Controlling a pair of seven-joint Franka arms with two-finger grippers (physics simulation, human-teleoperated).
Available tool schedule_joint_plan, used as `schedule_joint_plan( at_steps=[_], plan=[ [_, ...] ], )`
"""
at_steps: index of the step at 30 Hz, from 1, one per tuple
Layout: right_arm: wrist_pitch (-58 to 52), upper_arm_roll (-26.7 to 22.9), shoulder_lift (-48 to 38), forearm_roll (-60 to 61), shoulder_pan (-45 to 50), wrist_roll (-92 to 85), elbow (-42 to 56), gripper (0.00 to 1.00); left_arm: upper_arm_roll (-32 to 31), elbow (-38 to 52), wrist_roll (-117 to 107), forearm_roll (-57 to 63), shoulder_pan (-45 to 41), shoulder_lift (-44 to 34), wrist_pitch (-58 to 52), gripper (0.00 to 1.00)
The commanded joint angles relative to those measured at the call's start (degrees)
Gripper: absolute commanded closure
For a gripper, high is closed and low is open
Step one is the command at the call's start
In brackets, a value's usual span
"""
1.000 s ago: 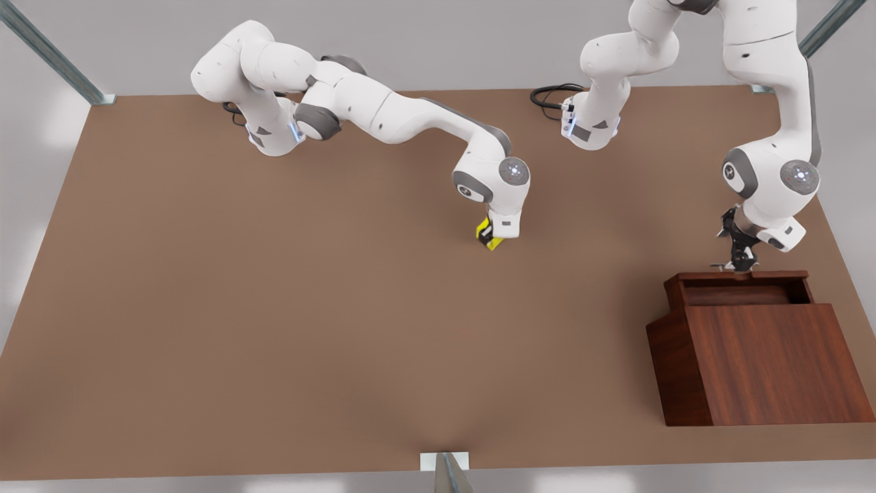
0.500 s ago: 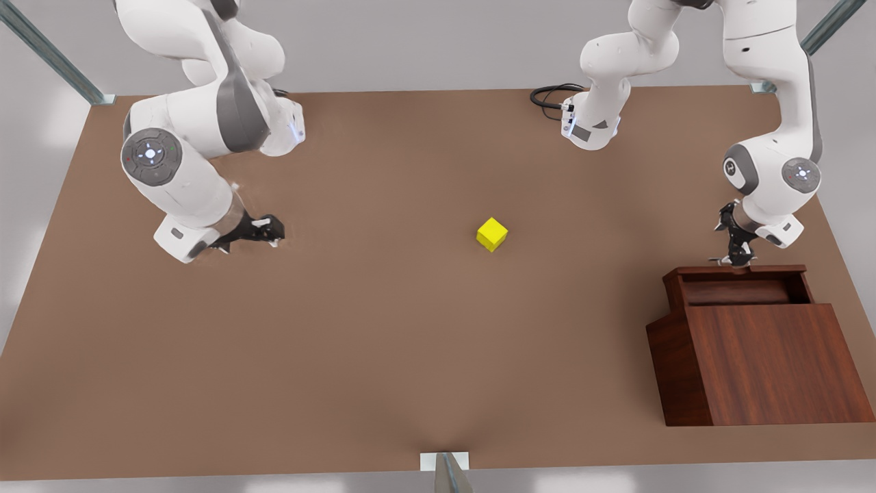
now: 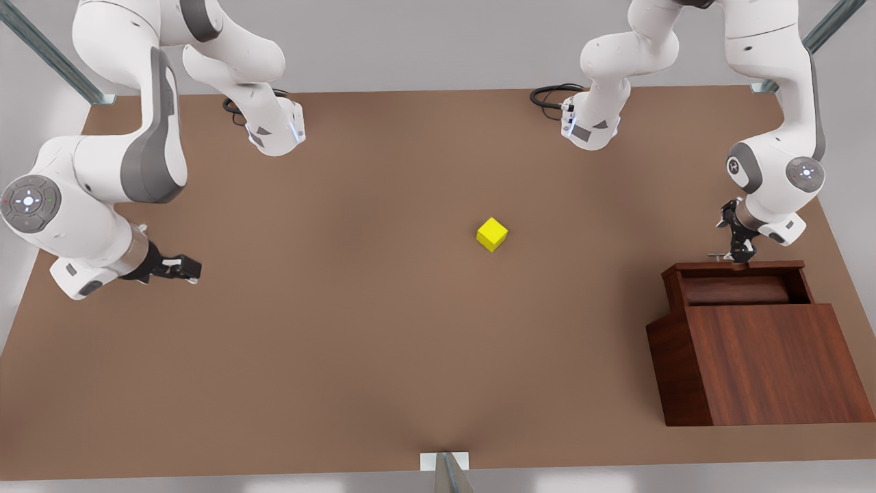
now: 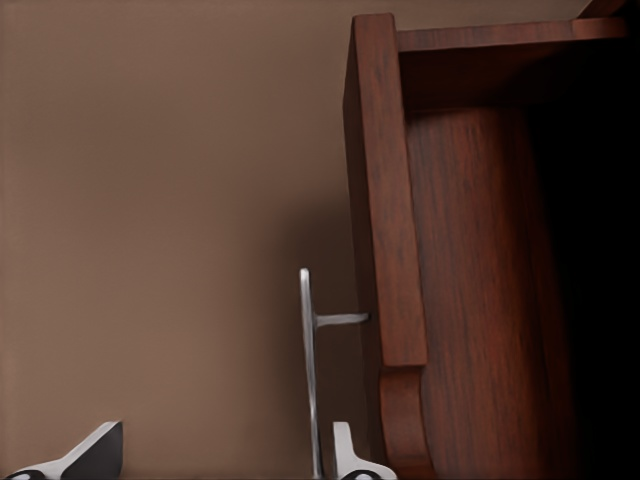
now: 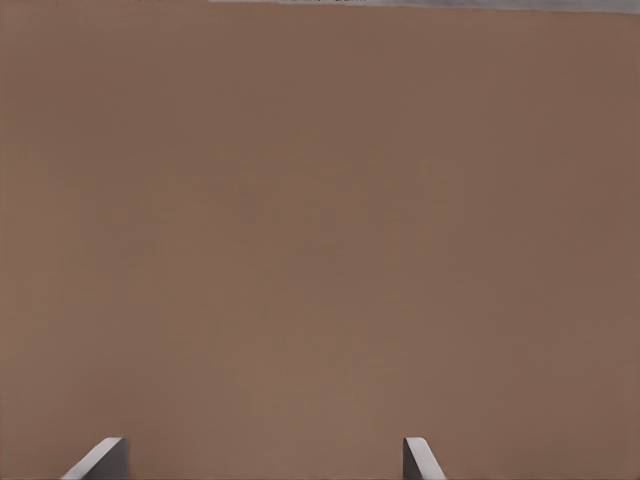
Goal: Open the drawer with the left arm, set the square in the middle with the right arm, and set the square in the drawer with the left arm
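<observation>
The square [image 3: 492, 234] is sitting alone on the bare brown surface [image 3: 356, 342], near the middle, well apart from both pincers and from the cabinet [image 3: 759, 363] at the front view's right. The drawer [image 3: 739, 281] is standing pulled out from the cabinet top, its tray open to the camera in the front view.

The left pincer [image 3: 736, 257] is hanging at the drawer's far edge, right by the silver handle [image 4: 309, 370]. The left wrist view is giving what the front view cannot: the thin bar and its post are standing clear of the drawer front, and the pincer's fingertips [image 4: 90, 455] are spread apart, one tip well to the side over the surface and the other between bar and wood, so the bar lies between them without being clamped.

The right pincer [image 3: 185, 268] is hovering high over the surface at the front view's left, far from the square. The right wrist view is showing its two fingertips [image 5: 100, 460] held wide apart over plain surface, gripping nothing.
</observation>
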Motion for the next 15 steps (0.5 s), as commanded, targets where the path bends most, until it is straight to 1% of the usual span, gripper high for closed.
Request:
schedule_joint_plan(
  at_steps=[1, 11, 12, 14, 15],
  plan=[
    [0.3, 0.0, 0.0, 0.0, 0.2, 0.0, 0.0, 0.0, 0.0, 0.0, 0.0, 0.1, 0.0, 0.0, -0.3, 0.0],
    [0.4, -0.1, 1.2, 0.0, -0.2, 0.3, 0.5, 0.0, 0.0, 0.1, -0.2, 0.0, 0.0, -1.1, -3.1, 0.0],
    [0.6, 0.0, 3.9, -0.2, -0.2, 5.4, 6.9, 0.0, 0.0, 0.2, -0.4, 0.0, 0.0, -1.5, -4.3, 0.0],
    [-0.1, 0.1, 3.8, -0.5, 0.2, 4.1, 6.5, 0.0, 0.0, 0.7, -0.3, 0.0, -0.1, -2.0, -5.8, 0.0],
    [-1.4, 0.0, 3.5, -0.1, -0.5, -0.2, 6.4, 0.0, 0.0, 0.8, -0.4, 0.0, -0.1, -2.4, -6.3, 0.0]
  ],
)
